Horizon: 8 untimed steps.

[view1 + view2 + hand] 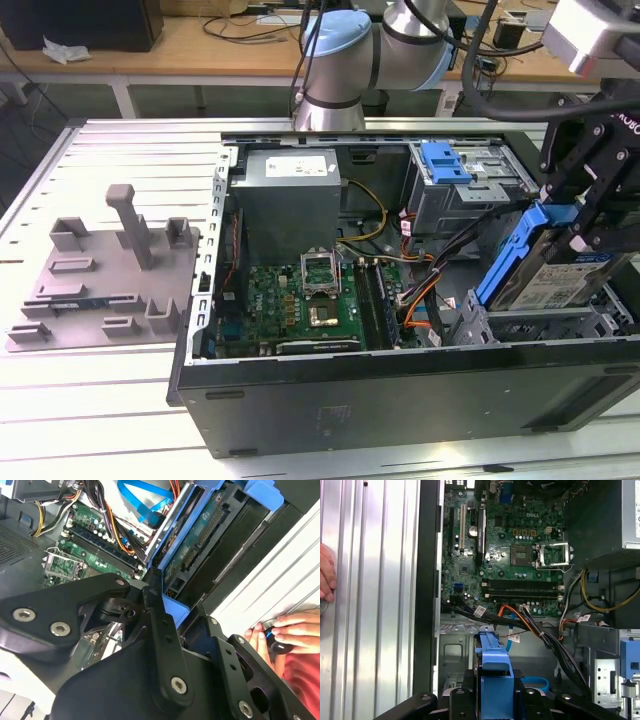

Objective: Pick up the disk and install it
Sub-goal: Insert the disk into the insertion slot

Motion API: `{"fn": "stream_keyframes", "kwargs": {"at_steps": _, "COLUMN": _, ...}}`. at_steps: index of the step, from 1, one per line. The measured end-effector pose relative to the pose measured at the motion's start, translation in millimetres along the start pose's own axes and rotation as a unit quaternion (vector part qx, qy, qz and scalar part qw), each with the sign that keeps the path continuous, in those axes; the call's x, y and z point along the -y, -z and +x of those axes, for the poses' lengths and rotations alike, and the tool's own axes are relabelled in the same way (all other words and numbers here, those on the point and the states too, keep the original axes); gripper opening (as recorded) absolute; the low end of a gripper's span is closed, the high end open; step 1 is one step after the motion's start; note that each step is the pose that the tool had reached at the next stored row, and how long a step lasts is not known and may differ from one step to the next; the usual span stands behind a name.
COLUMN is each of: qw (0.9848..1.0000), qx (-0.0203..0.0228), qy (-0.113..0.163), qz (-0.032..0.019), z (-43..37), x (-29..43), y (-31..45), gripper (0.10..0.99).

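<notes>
Black case [400, 400] lies open on the counter [120, 400], holding a green board [300, 300], a grey box [285, 195] and a cage [440, 210] with a blue latch. At the exterior view's right, the end effector [588, 225] is clamped on the disk [560, 285], which hangs tilted over the case's corner bay. Its upper edge is hidden behind the end effector, and whether its lower end touches the bay is hard to tell. A hand [287, 630], cut off, lies on the counter.

The disk [550, 282] pairs smooth blue plastic with seemingly silvery metal; the table [100, 400] is ribbed metal.
</notes>
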State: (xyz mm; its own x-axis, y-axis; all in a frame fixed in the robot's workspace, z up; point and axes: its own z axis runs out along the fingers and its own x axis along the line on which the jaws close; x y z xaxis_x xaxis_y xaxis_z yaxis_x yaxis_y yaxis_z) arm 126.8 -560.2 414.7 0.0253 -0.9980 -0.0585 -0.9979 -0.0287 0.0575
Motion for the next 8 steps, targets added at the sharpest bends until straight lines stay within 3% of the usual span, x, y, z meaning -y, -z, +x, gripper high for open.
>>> {"fn": "stream_keyframes", "kwargs": {"at_steps": 8, "qw": 1.0000, "qx": 0.0000, "qy": 0.000, "qz": 0.0000, "z": 0.6, "x": 0.6, "y": -10.0, "gripper": 0.369}}
